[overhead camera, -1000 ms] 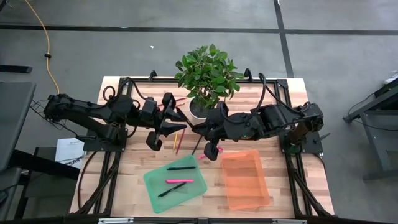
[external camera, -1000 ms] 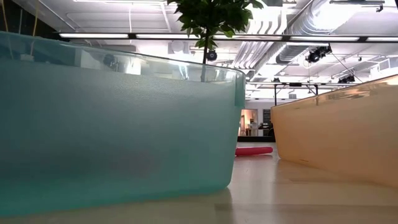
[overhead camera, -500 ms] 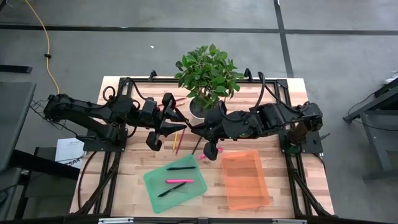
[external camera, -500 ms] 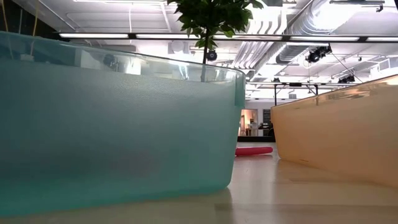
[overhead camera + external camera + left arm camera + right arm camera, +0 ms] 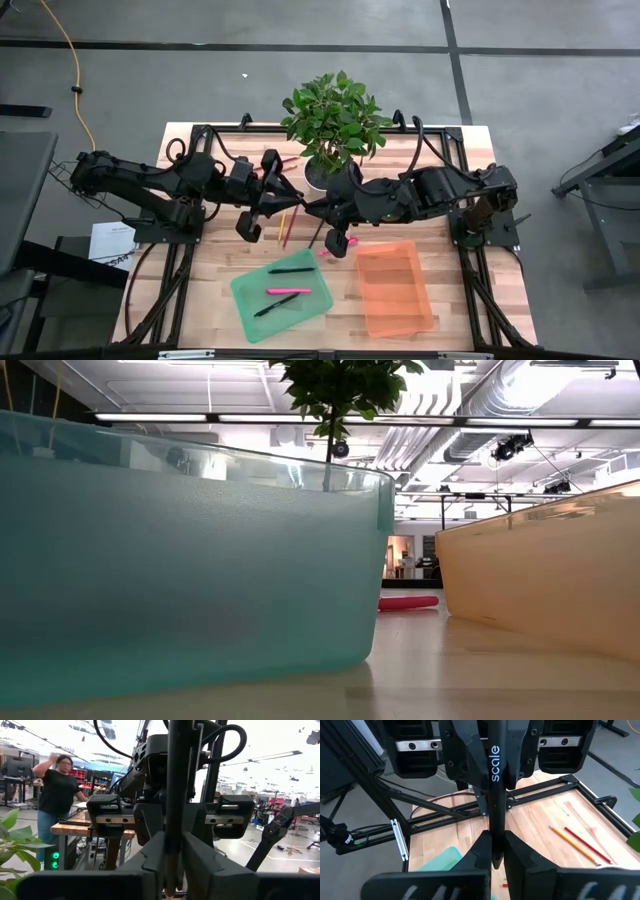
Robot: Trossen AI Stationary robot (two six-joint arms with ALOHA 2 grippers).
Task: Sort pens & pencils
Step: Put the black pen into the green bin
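The left end effector (image 5: 172, 857) has drawn its fingers in since the earlier frame and now looks clamped on the black pen (image 5: 494, 795). The right end effector (image 5: 494, 847) is clamped on the same pen's other end. The pen hangs in the air between them, over the middle of the desk. This reads as a handover from right to left. Next, the right should let go and back off. The left can then carry the pen to the green tray (image 5: 250, 300) by the near edge, where other pens lie. Pencils (image 5: 283, 226) wait mid-desk.
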